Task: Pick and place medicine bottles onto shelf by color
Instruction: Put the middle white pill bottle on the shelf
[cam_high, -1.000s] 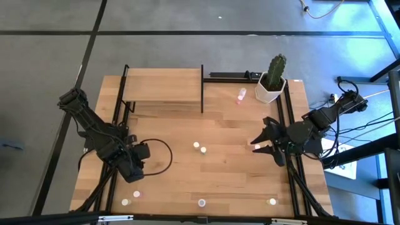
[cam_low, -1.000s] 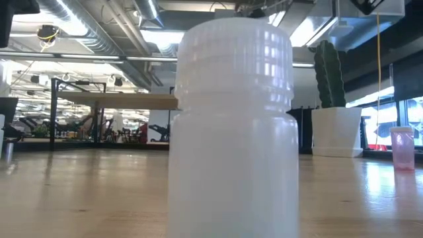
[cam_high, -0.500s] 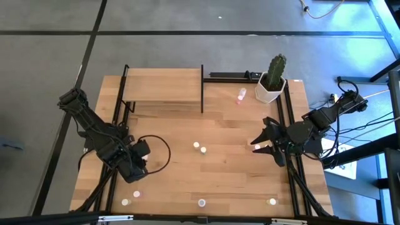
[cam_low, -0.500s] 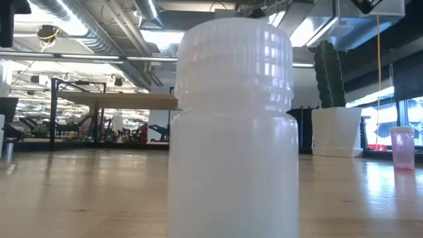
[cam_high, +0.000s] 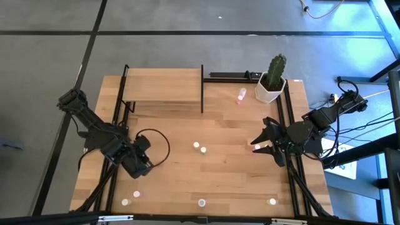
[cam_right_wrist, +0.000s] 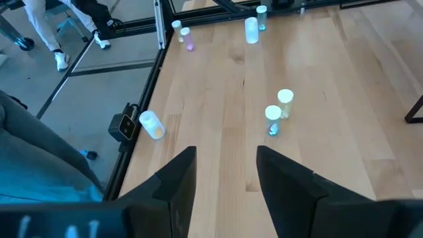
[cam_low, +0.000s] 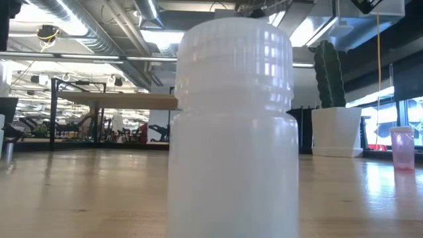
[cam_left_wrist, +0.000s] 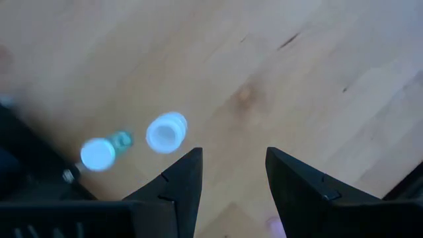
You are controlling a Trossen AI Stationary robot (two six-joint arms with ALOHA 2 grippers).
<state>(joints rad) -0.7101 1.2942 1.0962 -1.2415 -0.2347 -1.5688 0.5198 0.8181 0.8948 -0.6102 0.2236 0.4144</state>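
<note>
Small vials stand upright on their bases across the wooden table: two near the middle [cam_high: 199, 147], two at the near left [cam_high: 130, 198], one at the near edge [cam_high: 201, 202], one at the near right [cam_high: 272, 201], and a pink one [cam_high: 240, 95] by the cactus. The shelf [cam_high: 162, 84], a light-wood board with black posts, stands at the far left. My left gripper [cam_high: 144, 167] hovers open over the near-left table; two pale vials [cam_left_wrist: 165, 132] stand ahead of its fingers [cam_left_wrist: 232, 155]. My right gripper [cam_high: 259, 134] is open and empty at the right edge, pointing left [cam_right_wrist: 225, 151].
A white pot with a green cactus [cam_high: 272, 80] stands at the far right. A white vial [cam_low: 231, 125] stands right before the low camera and hides much of that view. Black frame rails run along the table's left and right sides.
My left gripper has turned nearly in place, staying open. The vials and my right arm have kept still.
</note>
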